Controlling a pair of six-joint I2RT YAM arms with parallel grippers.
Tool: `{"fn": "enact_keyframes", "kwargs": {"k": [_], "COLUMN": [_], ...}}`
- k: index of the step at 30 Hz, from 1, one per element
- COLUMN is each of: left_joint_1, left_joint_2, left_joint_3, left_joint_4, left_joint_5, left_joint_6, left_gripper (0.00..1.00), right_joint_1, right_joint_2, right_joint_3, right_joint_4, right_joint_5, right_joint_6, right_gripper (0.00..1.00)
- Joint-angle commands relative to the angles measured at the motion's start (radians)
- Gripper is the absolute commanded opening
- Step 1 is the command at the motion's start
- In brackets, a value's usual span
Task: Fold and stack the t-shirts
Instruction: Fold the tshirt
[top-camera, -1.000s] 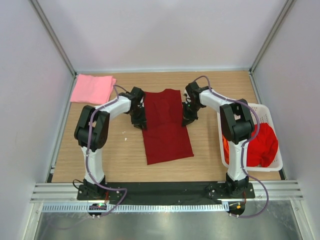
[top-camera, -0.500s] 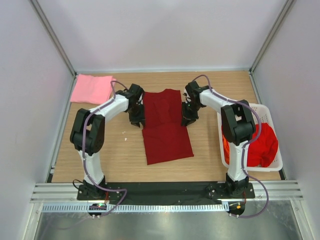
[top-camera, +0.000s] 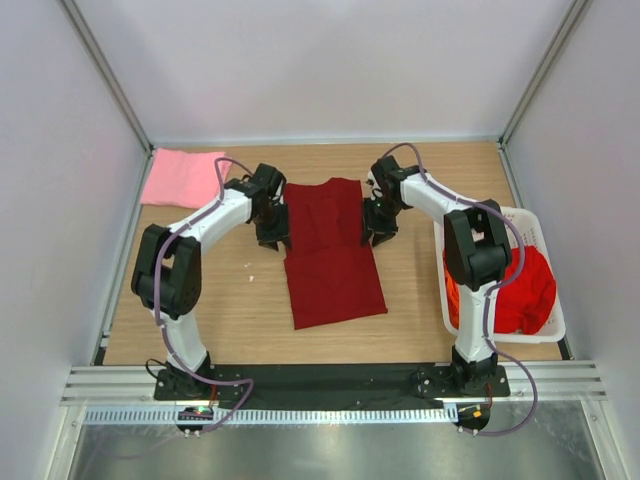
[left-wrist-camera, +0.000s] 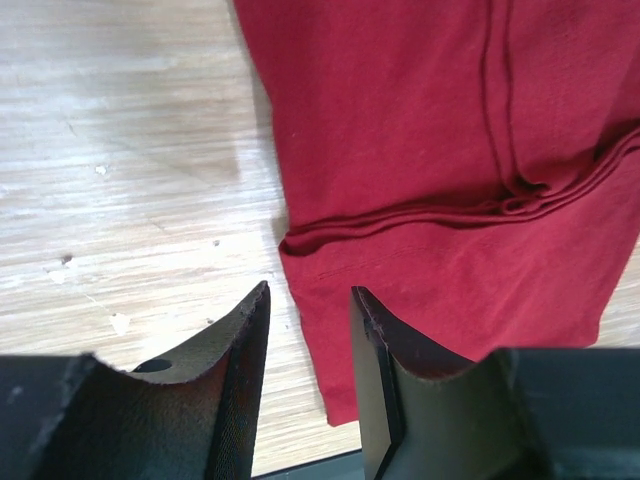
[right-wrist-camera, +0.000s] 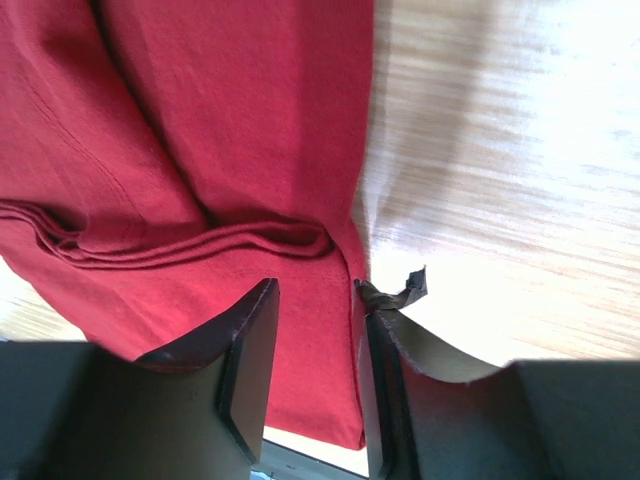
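The maroon t-shirt (top-camera: 330, 250) lies as a long folded strip on the middle of the table, with a cross fold partway down. It also shows in the left wrist view (left-wrist-camera: 450, 150) and the right wrist view (right-wrist-camera: 200, 150). My left gripper (top-camera: 272, 240) is open and empty over the shirt's left edge (left-wrist-camera: 308, 300). My right gripper (top-camera: 375, 237) is open and empty over the shirt's right edge (right-wrist-camera: 315, 300). The folded pink t-shirt (top-camera: 182, 177) lies at the far left. The bright red t-shirt (top-camera: 527, 285) and a bit of orange cloth (top-camera: 451, 292) are in the basket.
The white slotted basket (top-camera: 520, 222) stands at the right edge of the table. White walls with metal posts enclose the table on three sides. The black base rail runs along the near edge.
Both grippers have moved slightly away from me along the shirt's edges. The left arm's elbow swung to the left. The shirt has not moved.
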Motion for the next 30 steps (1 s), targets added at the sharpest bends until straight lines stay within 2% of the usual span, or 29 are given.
{"fn": "enact_keyframes", "kwargs": {"k": [1, 9, 14, 19, 26, 27, 30], "left_joint_1": [0.002, 0.001, 0.001, 0.001, 0.001, 0.001, 0.002], "left_joint_2": [-0.044, -0.026, -0.012, -0.015, -0.012, -0.01, -0.004], "left_joint_3": [-0.031, -0.072, -0.071, -0.068, -0.072, -0.072, -0.068], "left_joint_4": [-0.009, 0.005, 0.006, 0.009, 0.009, 0.009, 0.011], "left_joint_5": [0.001, -0.006, -0.002, -0.002, 0.001, 0.003, 0.001], "left_joint_6": [-0.016, -0.036, -0.041, -0.044, -0.039, -0.039, -0.038], "left_gripper": [0.39, 0.39, 0.5, 0.51, 0.49, 0.49, 0.49], "right_joint_1": [0.004, 0.002, 0.006, 0.004, 0.004, 0.006, 0.004], "right_joint_2": [0.009, 0.026, 0.056, 0.067, 0.026, 0.01, -0.008], "right_joint_3": [0.053, 0.065, 0.062, 0.066, 0.073, 0.069, 0.068], "right_joint_4": [0.004, 0.006, 0.017, 0.02, -0.014, -0.012, -0.025], "right_joint_5": [-0.005, -0.026, -0.026, -0.019, 0.015, 0.012, 0.026], "right_joint_6": [-0.012, -0.005, -0.005, -0.001, 0.011, 0.013, 0.018], "right_gripper": [0.41, 0.36, 0.36, 0.33, 0.11, 0.04, 0.01]}}
